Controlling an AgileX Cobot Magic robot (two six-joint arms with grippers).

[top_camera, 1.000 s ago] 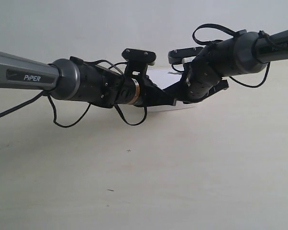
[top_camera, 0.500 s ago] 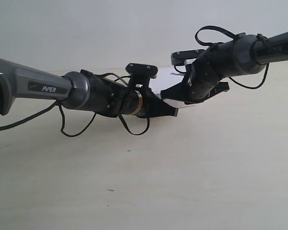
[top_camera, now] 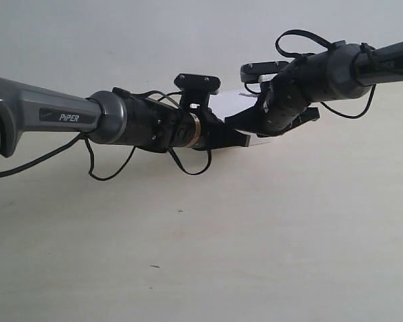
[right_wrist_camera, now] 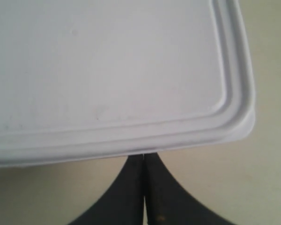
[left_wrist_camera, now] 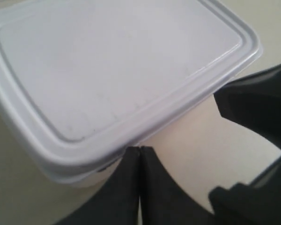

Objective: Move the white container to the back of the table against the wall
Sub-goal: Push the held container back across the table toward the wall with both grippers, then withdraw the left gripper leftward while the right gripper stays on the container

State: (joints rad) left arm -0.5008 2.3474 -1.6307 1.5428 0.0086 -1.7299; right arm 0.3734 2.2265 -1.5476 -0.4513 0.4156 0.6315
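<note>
The white container (left_wrist_camera: 112, 65) fills the left wrist view with its rimmed lid up. My left gripper (left_wrist_camera: 139, 149) is shut, its joined tips touching the container's side just under the lid rim. My right gripper (right_wrist_camera: 144, 154) is shut too, its tips pressed against another edge of the white container (right_wrist_camera: 107, 61). In the exterior view the white container (top_camera: 230, 102) shows only as a sliver between the two arms, far back on the table (top_camera: 255, 235) and close to the wall (top_camera: 121, 40). The wrists hide most of it.
The other arm's dark gripper body (left_wrist_camera: 260, 105) stands close beside the container in the left wrist view. Loose black cables (top_camera: 188, 164) hang under the arm at the exterior view's left. A few tiny dark marks (top_camera: 181, 211) dot the table.
Both arms have pushed farther back toward the wall, and the container has slid back with them. Both grippers stay shut against it.
</note>
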